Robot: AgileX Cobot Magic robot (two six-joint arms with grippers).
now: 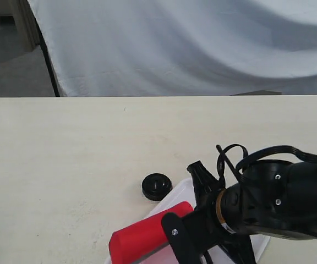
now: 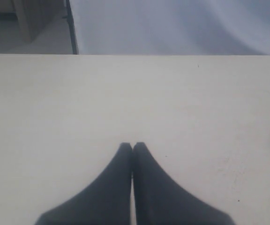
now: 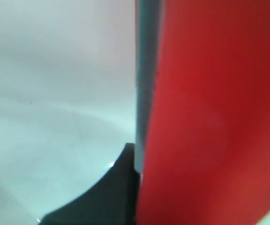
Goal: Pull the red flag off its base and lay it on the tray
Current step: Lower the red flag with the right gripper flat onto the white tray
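The right gripper (image 3: 142,154) is closed on the grey-sleeved rod of the red flag (image 1: 147,234). The rolled cloth extends left from the jaws, low over the tray (image 1: 181,188) at the near edge. The base (image 1: 157,186) stands bare just beside the tray's far left corner. The left gripper (image 2: 132,146) is closed with nothing between its jaws, above the table (image 1: 65,154).

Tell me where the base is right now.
Exterior view, lower middle: the base sits on the table beside the tray's far left corner, just beyond the red flag.
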